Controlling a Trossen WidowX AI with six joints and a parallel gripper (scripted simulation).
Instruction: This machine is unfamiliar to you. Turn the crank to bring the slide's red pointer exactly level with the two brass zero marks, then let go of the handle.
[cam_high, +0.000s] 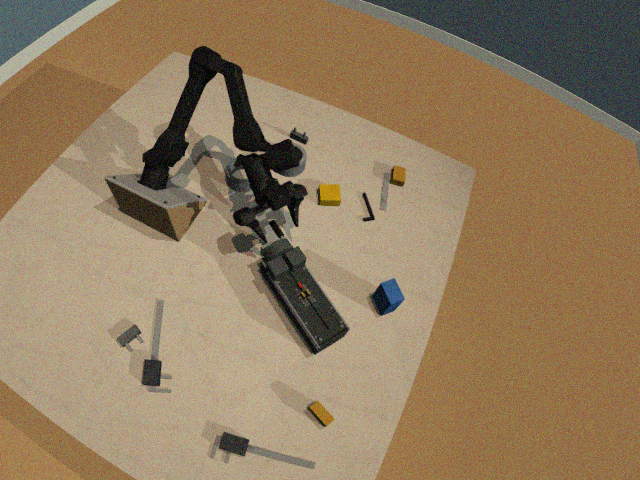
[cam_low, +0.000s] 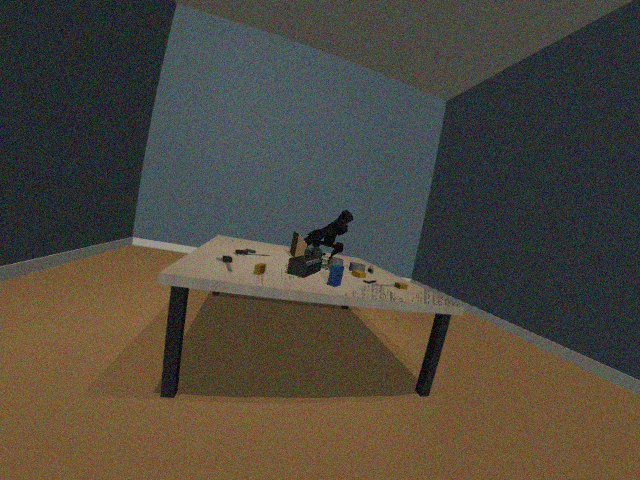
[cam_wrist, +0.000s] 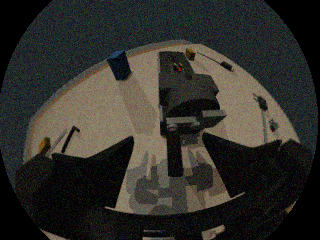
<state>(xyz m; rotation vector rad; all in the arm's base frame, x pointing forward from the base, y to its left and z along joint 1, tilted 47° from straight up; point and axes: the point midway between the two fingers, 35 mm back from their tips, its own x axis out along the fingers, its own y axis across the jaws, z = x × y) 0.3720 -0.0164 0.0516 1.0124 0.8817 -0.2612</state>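
The machine (cam_high: 315, 315) (cam_low: 302, 267) (cam_wrist: 188, 90) is a long dark base lying on the pale table top, with a blocky housing (cam_high: 283, 258) at the end near the arm. Its red pointer (cam_high: 299, 284) (cam_wrist: 178, 66) sits on the slide a little toward the housing from the two brass zero marks (cam_high: 305, 293). A dark crank handle (cam_high: 277, 232) (cam_wrist: 175, 156) sticks out from the housing toward the arm. My gripper (cam_high: 276, 221) (cam_wrist: 169, 138) (cam_low: 325, 252) is open and empty. Its fingers stand on either side of the crank, just above it, without touching.
A yellow block (cam_high: 329, 194), a small orange block (cam_high: 398, 175) and a black L-shaped key (cam_high: 369, 207) lie behind the machine. A blue cube (cam_high: 388, 296) stands to its right. Grey clamp-like parts (cam_high: 151, 372) (cam_high: 233, 443) and an orange block (cam_high: 321, 413) lie in front. The arm's base (cam_high: 155, 204) is at the left.
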